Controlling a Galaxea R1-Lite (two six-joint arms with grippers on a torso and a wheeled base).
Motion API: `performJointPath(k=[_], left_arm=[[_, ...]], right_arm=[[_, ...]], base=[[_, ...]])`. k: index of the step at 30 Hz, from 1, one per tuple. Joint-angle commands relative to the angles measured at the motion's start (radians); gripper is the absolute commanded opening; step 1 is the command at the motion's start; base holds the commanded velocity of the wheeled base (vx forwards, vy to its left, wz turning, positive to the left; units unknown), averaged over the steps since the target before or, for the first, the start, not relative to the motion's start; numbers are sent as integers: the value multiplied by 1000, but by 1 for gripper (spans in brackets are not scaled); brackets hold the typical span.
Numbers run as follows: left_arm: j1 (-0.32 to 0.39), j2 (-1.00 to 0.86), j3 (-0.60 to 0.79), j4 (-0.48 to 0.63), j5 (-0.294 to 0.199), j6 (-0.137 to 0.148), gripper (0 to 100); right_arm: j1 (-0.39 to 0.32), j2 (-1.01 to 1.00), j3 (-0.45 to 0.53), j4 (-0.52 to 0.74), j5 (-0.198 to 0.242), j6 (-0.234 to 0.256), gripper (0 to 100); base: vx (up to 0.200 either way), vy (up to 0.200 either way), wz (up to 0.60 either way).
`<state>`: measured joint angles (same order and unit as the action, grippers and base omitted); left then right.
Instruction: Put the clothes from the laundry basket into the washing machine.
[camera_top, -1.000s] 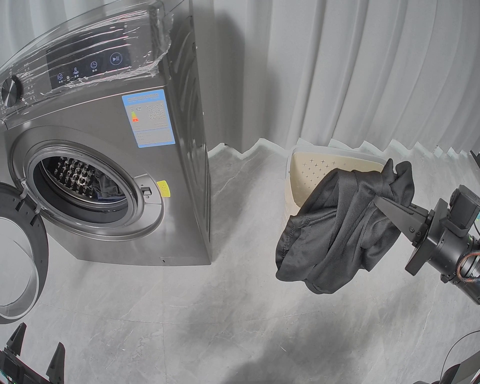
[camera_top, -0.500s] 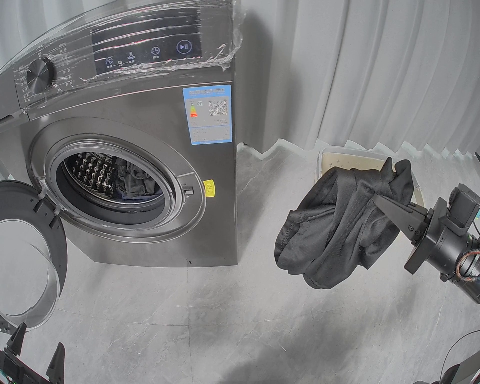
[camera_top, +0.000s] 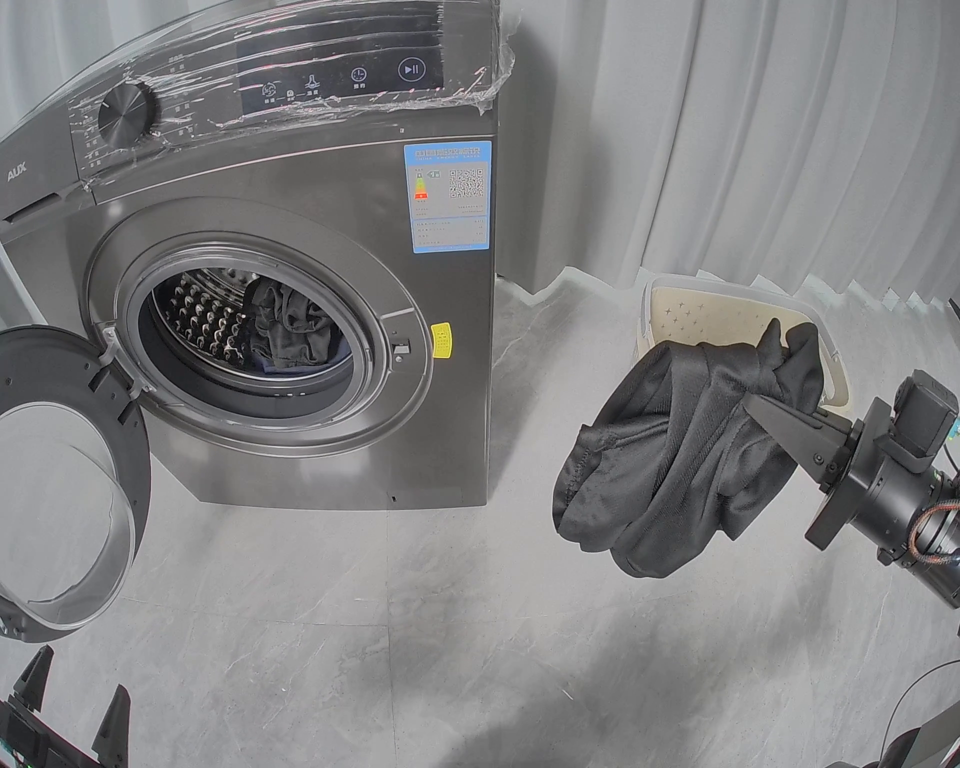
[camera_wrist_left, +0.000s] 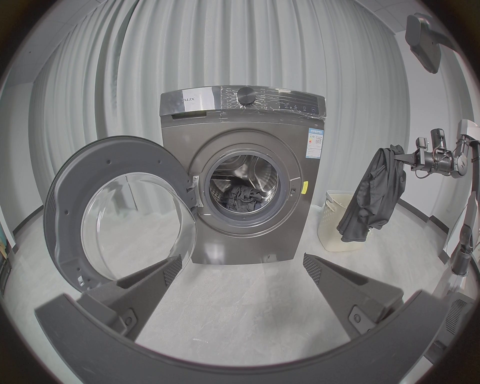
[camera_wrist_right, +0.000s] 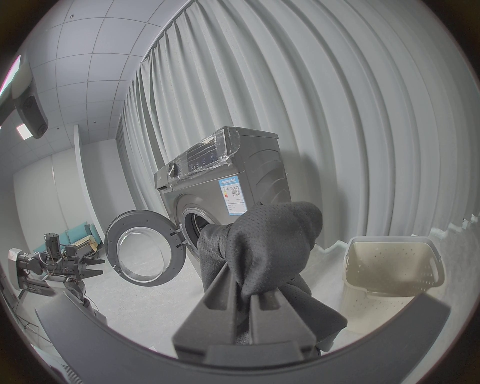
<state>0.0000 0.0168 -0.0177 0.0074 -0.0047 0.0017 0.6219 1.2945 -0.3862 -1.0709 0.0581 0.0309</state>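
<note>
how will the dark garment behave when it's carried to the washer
Likely floppy: the dark garment hangs in loose folds from the right gripper. Probably light, as one pinch holds it. Its trailing hem may snag on the rim of the washing machine.

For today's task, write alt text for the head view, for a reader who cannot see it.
The right claw, shut on a dark garment, holds it in the air near the laundry basket. To the left stands the washing machine, its door swung open, with dark clothes in the drum.
</note>
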Motion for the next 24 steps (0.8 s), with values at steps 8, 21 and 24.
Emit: performJointPath(k=[8,21,24], left_arm=[[0,-17,16,0,0,-2,100],[0,-17,16,0,-1,3,100],[0,-17,16,0,-1,4,100]], right_arm=[[-4,5,0,0,0,0,0],[-4,6,0,0,-3,0,0],[-5,5,4,0,-4,0,0]], base=[[0,75,0],[0,200,0],[0,200,0]])
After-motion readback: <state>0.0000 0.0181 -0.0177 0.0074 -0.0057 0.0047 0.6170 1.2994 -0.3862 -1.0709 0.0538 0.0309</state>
